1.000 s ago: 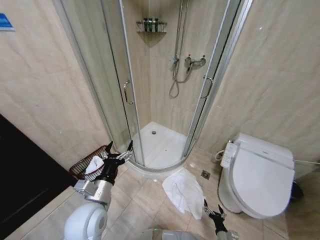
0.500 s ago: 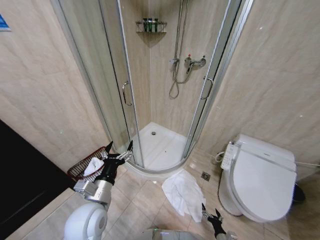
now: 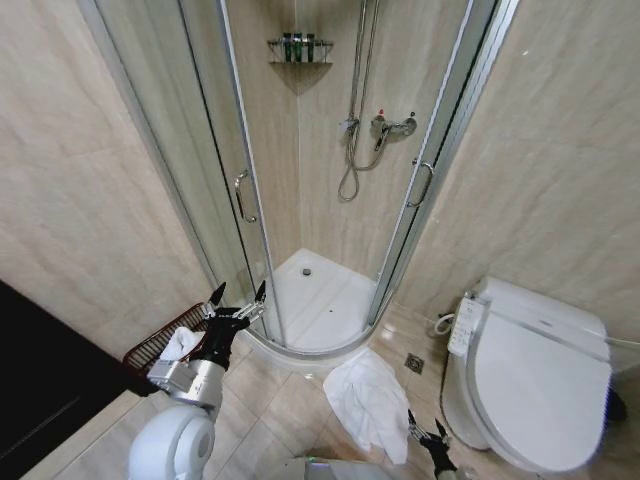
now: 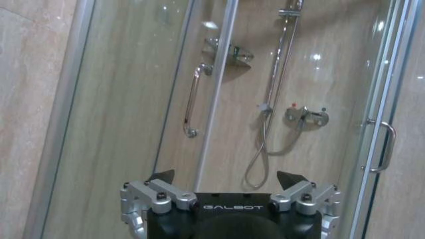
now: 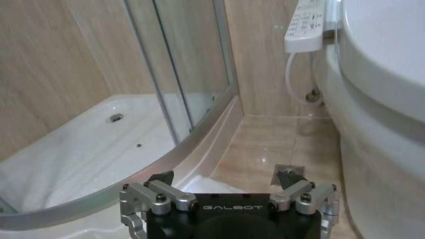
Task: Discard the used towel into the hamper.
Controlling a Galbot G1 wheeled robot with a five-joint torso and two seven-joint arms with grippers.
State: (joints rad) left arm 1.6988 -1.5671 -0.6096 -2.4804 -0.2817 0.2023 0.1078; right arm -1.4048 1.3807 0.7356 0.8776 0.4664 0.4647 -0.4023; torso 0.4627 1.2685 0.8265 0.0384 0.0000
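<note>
A crumpled white towel (image 3: 368, 392) lies on the floor tiles in front of the shower tray. The hamper (image 3: 152, 349), a dark red-brown wire basket, stands against the left wall, and something white (image 3: 181, 342) lies in it. My left gripper (image 3: 238, 293) is raised beside the hamper, open and empty; in its wrist view the left gripper (image 4: 226, 177) points at the glass shower door. My right gripper (image 3: 425, 427) hangs open and empty, low by the towel's right edge; in its wrist view the right gripper (image 5: 226, 177) faces the shower tray's curved rim.
The corner shower cabin (image 3: 320, 200) has glass doors and a white tray (image 3: 318, 295) straight ahead. A white toilet (image 3: 540, 375) with a side control panel (image 3: 466, 325) stands at the right. A floor drain (image 3: 414, 363) sits beside the towel. A dark panel (image 3: 40, 370) stands at the left.
The whole picture has shifted, so the camera has moved: the shower door, hamper and toilet sit differently in the frame. Both grippers stay open and empty. The towel lies as before.
</note>
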